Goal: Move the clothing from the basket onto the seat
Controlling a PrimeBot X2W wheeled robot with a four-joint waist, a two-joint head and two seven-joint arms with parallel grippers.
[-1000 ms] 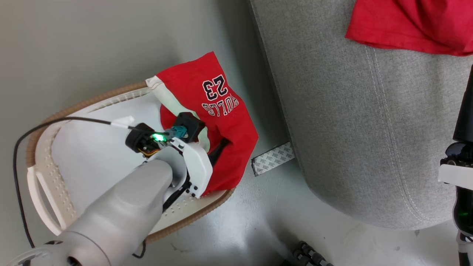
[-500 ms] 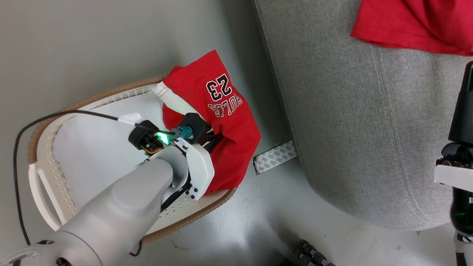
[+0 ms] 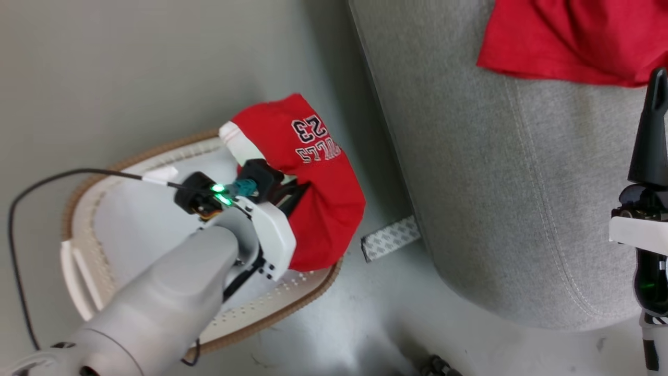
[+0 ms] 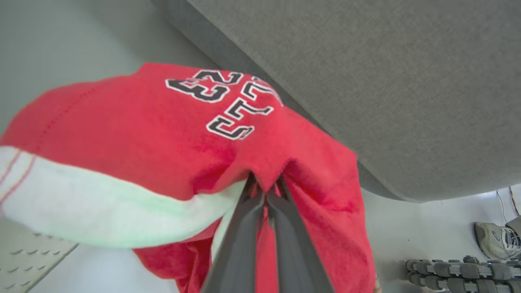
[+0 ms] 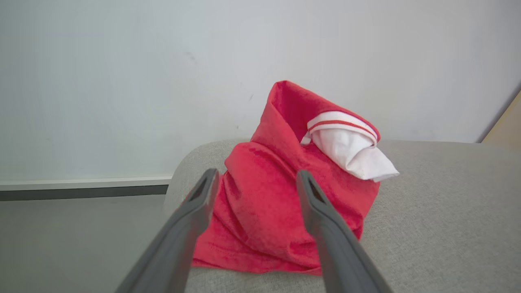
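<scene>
Half done: bright red white-cuffed top (image 3: 563, 42) laid near an edge of the light-grey woven seat (image 3: 511, 183); red "BULLS 23" shorts (image 3: 323, 209), pinched by the clamped left gripper (image 4: 266, 189), yet to leave the seat-side rim of the cream perforated basket (image 3: 292, 308); right gripper (image 5: 256, 174) spread, empty.

Behind the two long dark-grey fingers (image 4: 240, 236) of the left gripper (image 4: 265, 184): a white wrist housing (image 3: 271, 235), green light (image 3: 218, 188), teal connector (image 3: 245, 187), looping black cable (image 3: 78, 171), pale grey forearm (image 3: 172, 297).

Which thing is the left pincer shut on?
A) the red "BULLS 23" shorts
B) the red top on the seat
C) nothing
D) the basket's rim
A: the left wrist view shows the left pincer pinching a fold of the shorts, which bunch above the basket.
</scene>
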